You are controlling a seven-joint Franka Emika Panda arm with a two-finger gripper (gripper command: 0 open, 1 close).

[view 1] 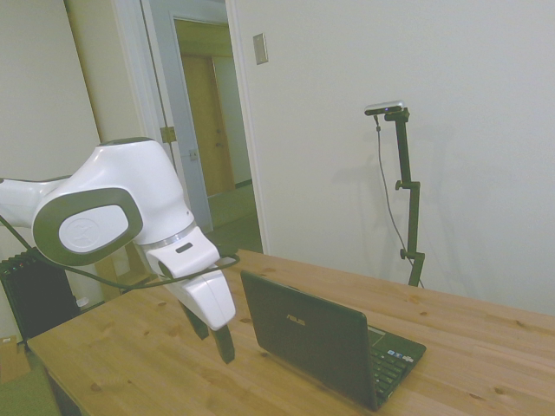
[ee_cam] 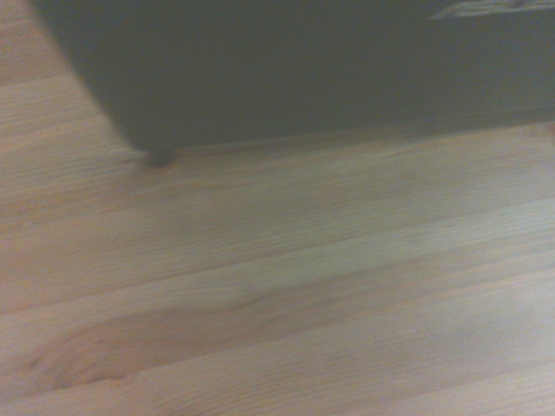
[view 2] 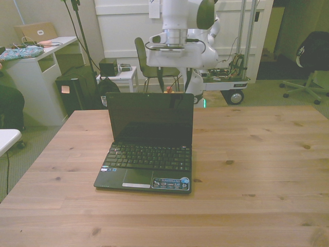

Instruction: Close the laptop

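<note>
The laptop [view 2: 149, 139] stands open on the wooden table [view 2: 257, 154], its dark screen upright and its keyboard toward the table's near edge in the front view. In the side view the back of the laptop's [view 1: 303, 334] lid shows a silver ASUS logo. My gripper [view 1: 212, 336] hangs just behind that lid, low over the table, its two dark fingers apart and holding nothing. In the front view the gripper [view 2: 174, 87] sits right behind the lid's top edge, which hides its fingertips. The wrist view shows the blurred dark laptop [ee_cam: 286, 69] close above the table's planks [ee_cam: 277, 286].
Behind the table stand a green chair [view 2: 154, 64], a small white side table [view 2: 121, 77] and a white desk [view 2: 46, 56] at the front view's left. A seated person's leg [view 2: 10, 105] shows at that edge. A black radiator [view 1: 35, 290] stands beyond the table's end.
</note>
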